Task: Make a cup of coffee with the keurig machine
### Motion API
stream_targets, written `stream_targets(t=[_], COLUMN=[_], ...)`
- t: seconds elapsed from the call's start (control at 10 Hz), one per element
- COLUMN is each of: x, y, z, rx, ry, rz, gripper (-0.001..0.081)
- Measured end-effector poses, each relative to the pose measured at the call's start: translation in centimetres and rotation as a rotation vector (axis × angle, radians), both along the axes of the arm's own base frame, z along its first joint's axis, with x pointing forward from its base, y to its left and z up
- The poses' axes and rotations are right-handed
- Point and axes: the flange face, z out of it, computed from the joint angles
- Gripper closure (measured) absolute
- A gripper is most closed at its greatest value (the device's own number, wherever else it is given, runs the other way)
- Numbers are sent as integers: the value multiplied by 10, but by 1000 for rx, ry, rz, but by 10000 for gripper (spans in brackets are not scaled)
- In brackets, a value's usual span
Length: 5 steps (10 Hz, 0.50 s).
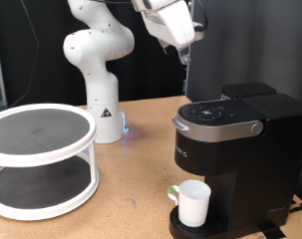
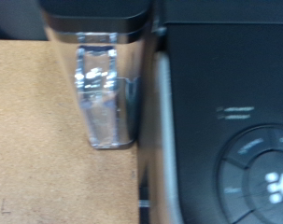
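While the cup (image 1: 194, 202) sits on the coffee maker's (image 1: 235, 149) drip tray, the pincer (image 1: 182, 52) hangs above the machine; can't tell how open it is.

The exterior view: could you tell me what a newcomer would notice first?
The black keurig machine fills the exterior view's right, lid shut, with the white cup standing on its drip tray. The pincer hangs above the machine, holding nothing visible; a white two-tier rack sits at left.

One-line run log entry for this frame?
tool: above coffee maker, holding nothing visible | lid: closed | mug: on drip tray under spout | rack: exterior view's left
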Motion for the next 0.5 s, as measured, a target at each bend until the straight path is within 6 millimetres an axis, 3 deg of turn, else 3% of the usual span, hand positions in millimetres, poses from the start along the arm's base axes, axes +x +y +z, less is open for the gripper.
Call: stream_targets(t=[0.5], x=[42], y=[22], z=[16], rx=[-14], ry=[-20], rz=[-40], gripper=[-2])
